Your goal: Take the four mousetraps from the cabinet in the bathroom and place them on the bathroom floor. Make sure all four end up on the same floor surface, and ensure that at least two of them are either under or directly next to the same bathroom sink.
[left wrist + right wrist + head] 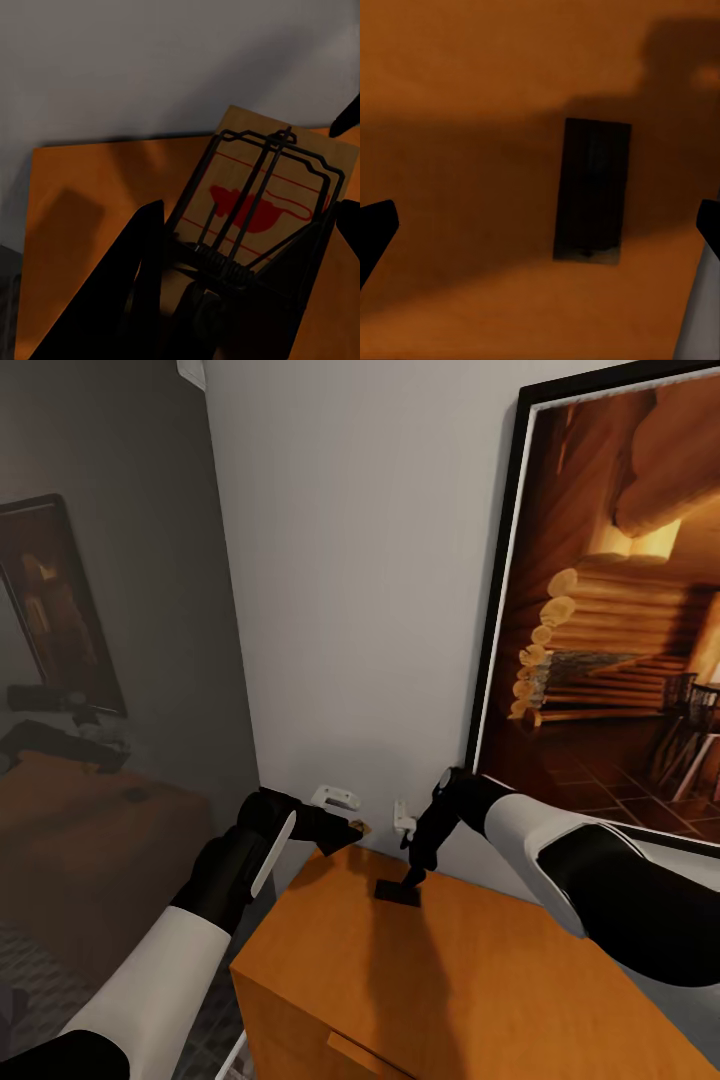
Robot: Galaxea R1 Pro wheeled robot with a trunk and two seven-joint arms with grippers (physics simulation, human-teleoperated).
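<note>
Grey wall and a large framed cabin picture (610, 590) back the orange-brown cabinet (480, 980), whose flat top serves as the surface.

Finding 1: a mousetrap (398, 893) lies flat on the cabinet top, near its rear edge by the wall. In the right wrist view it shows as a dark rectangle (591, 191), in shadow, detail not legible.

Finding 2: the right pincer (413, 878) hangs directly above this trap, fingers spread wide, nothing between them. The dark fingertips (376, 229) sit at the far sides of the wrist view with the trap between them. The trap's long axis runs across the line joining the two fingers, so they would close on its long edges.

Finding 3: the left pincer (345, 832) is at the cabinet's rear corner nearest the wall socket (335, 797), clamped on a second mousetrap (259, 202): tan board, dark wire frame, red mouse print.

Assessment: the right arm is nearer the lying trap; a straight descent appears sufficient. Remaining traps not located.
</note>
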